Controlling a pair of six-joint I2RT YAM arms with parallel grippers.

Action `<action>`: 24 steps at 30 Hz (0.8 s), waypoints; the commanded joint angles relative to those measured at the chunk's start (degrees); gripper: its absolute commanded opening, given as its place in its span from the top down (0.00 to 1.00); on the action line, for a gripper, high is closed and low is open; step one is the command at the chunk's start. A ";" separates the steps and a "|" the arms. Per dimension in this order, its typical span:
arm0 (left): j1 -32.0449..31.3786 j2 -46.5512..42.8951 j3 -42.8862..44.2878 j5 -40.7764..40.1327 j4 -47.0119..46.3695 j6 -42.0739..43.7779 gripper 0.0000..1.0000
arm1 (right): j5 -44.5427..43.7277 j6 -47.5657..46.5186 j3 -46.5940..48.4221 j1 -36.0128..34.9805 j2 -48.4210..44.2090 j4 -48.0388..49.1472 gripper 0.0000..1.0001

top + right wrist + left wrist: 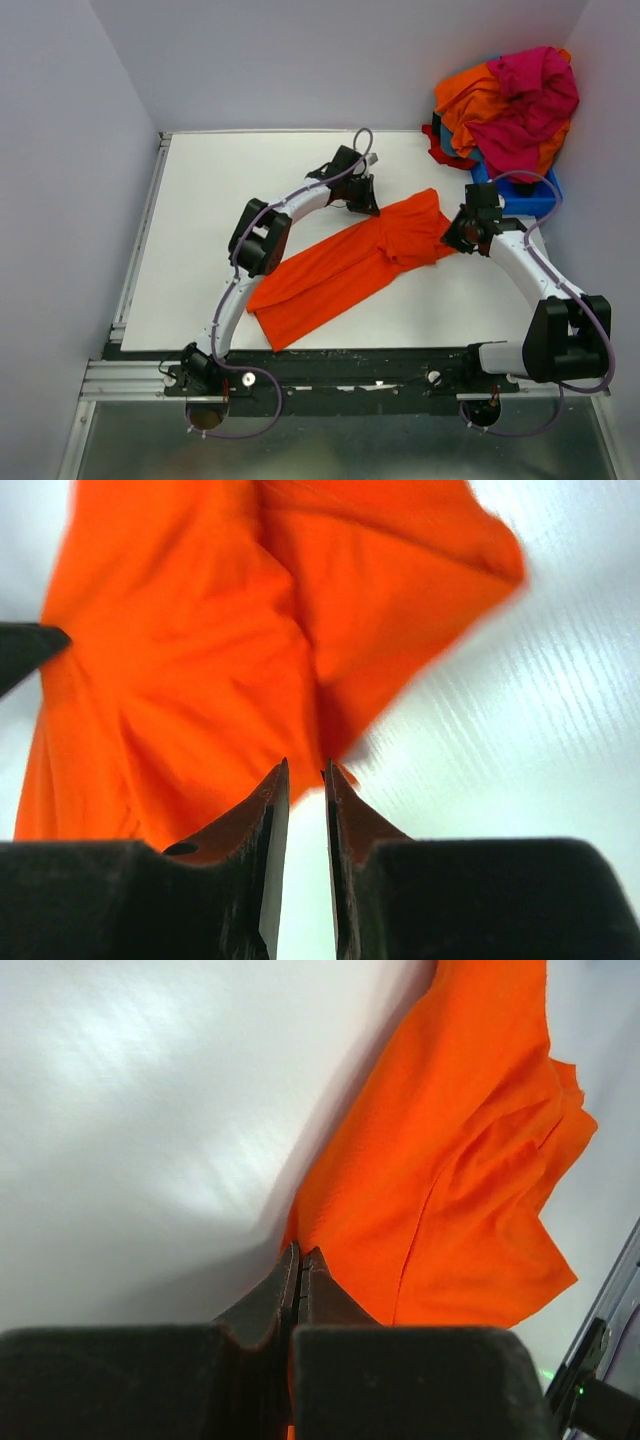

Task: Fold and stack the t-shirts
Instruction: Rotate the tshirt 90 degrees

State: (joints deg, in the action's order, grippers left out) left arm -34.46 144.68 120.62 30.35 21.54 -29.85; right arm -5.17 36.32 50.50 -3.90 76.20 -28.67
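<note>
Bright orange t-shirt [340, 265] lies diagonal, long narrow strip (far end bunched).

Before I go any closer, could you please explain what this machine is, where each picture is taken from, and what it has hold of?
It is a robot with two arms bolted at the near edge of a white table, each ending in a two-finger gripper. The wide picture looks down from above; the other two come from wrist cameras. An orange t-shirt lies on the table as a long strip. The left gripper is shut on its edge. The right gripper, at the shirt's other side, is slightly open, holding nothing. More shirts are heaped on a blue bin at the far right.
</note>
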 commanded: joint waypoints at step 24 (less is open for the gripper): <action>30.15 -26.82 -50.31 -26.40 -40.08 -18.23 1.00 | 16.08 16.15 1.53 -41.53 16.52 15.05 0.53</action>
State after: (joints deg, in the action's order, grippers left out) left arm -5.19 120.01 70.87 6.85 -15.18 -48.05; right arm 15.05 47.22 49.98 -42.13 91.68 -13.89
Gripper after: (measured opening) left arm 0.014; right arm 0.473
